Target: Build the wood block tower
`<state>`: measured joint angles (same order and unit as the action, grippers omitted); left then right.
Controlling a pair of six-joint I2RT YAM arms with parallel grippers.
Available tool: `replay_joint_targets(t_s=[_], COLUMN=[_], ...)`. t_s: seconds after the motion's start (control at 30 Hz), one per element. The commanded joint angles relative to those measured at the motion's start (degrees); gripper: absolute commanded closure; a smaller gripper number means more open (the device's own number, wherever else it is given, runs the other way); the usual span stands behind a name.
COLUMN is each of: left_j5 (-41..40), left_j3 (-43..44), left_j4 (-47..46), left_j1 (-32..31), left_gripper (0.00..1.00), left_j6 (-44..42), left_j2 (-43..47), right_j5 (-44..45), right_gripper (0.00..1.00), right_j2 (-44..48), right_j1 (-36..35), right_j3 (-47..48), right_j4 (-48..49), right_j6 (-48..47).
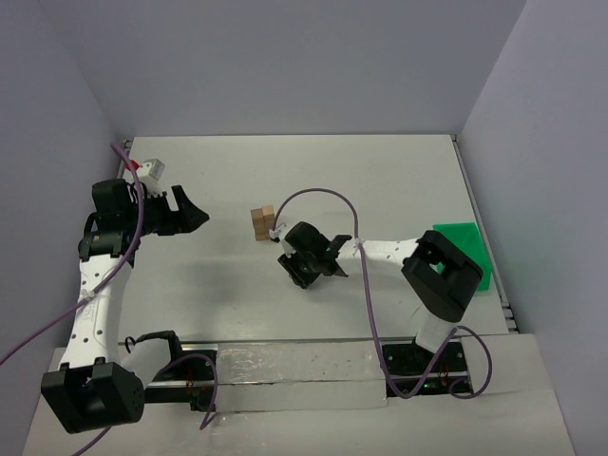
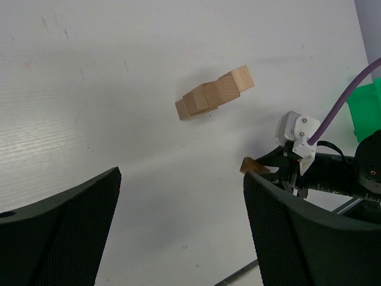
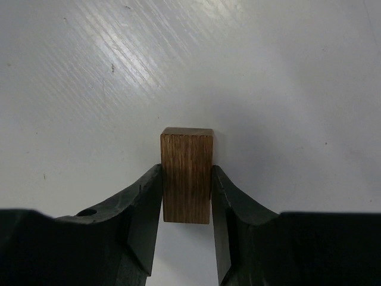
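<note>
The wood block tower (image 1: 263,223) is a short stack of light-brown blocks at the middle of the white table; in the left wrist view the same tower (image 2: 211,95) shows as several blocks leaning together. Just near-right of it, my right gripper (image 1: 302,269) is low over the table. In its wrist view both fingers of the right gripper (image 3: 186,174) press the sides of a darker brown wood block (image 3: 186,149) lying flat on the table. That block's corner (image 2: 253,165) also shows in the left wrist view. My left gripper (image 1: 195,217) hovers open and empty, left of the tower.
A green bin (image 1: 465,249) sits at the right table edge, beside the right arm's elbow. A small white part of the left arm shows at the back left corner. A metal rail (image 1: 285,366) runs along the near edge between the arm bases.
</note>
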<state>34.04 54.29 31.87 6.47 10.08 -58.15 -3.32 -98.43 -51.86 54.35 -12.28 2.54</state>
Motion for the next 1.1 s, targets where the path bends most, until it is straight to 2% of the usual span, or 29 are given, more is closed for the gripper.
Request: replay_joint_targets(t_s=[0.0, 0.2, 0.3, 0.37, 0.47, 0.6, 0.7, 0.87, 1.07], left_j5=[0.63, 1.38, 5.32, 8.84, 13.05, 18.5, 21.1, 23.05, 26.06], left_j3=[0.1, 0.73, 1.25, 1.65, 2.09, 3.27, 4.06, 4.76, 3.82], left_j4=[-2.95, -1.98, -0.65, 0.43, 1.0, 1.72, 1.77, 1.13, -0.47], left_j1=[0.62, 0.65, 0.67, 0.82, 0.91, 1.01, 1.26, 1.84, 5.57], left_gripper=[0.11, 0.11, 0.1, 0.09, 0.08, 0.01, 0.01, 0.01, 0.01], left_j6=[0.47, -1.46, -5.13, -7.26, -8.9, -9.37, -11.45, -11.45, -9.53], left_j2=[0.41, 0.49, 0.21, -0.22, -0.54, -2.18, -3.11, -3.95, -4.03], right_j5=[-0.45, -1.61, -10.32, -17.12, -21.36, -24.37, -24.16, -26.83, -26.64], right_gripper=[0.71, 0.92, 0.99, 1.0, 1.0, 1.0, 1.0, 1.0, 1.0], right_j2=[0.84, 7.43, 11.01, 10.75, 5.8, -2.88, -9.06, -19.8, -23.6], right_j1=[0.26, 1.5, 6.36, 8.78, 12.42, 14.68, 14.97, 15.11, 14.53], right_j3=[-0.03, 2.08, 8.45, 16.55, 30.39, 49.36, 61.55, 75.45, 79.73], right_j4=[0.26, -5.84, -15.55, -24.78, -38.58, -50.96, -55.31, -58.4, -56.68], right_j6=[-3.53, -9.95, -20.5, -28.21, -41.33, -50.49, -53.98, -55.9, -57.86])
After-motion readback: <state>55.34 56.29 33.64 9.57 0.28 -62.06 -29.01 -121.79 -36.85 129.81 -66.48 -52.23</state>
